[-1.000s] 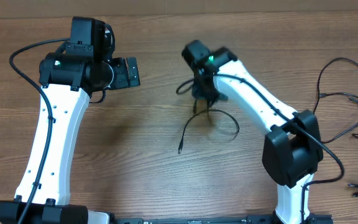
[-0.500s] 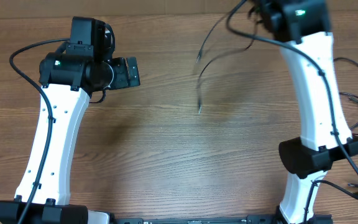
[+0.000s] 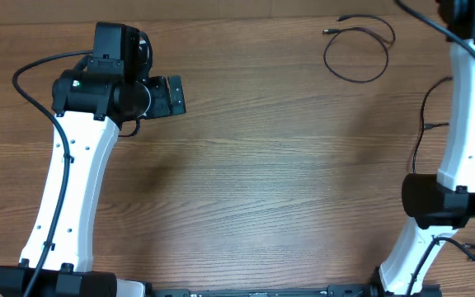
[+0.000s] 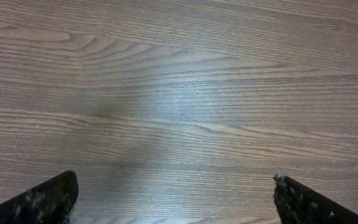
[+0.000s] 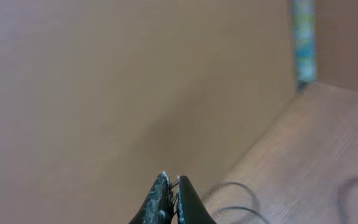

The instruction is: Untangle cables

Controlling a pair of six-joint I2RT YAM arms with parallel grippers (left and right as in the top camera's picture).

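A thin black cable (image 3: 357, 51) forms a loose loop with a small plug end near the table's far edge, right of centre. Blurred cable loops (image 5: 236, 200) show below my right gripper (image 5: 171, 182), which is raised high and shut, with nothing between its fingertips. In the overhead view the right arm (image 3: 471, 91) runs to the top right corner and its gripper is past the frame edge. More thin cables (image 3: 435, 125) lie at the table's right edge. My left gripper (image 3: 170, 96) is open and empty over bare wood (image 4: 176, 193), far from the cables.
The wooden table (image 3: 246, 190) fills the overhead view. The white left arm (image 3: 72, 173) stands along the left side. A plug end (image 3: 474, 252) lies near the right arm's base. A tan wall (image 5: 104, 81) fills most of the right wrist view.
My right arm swung from the table's middle up to the far right corner, carrying the cable part of the way. The loop now shows near the far edge. The left arm has not moved.
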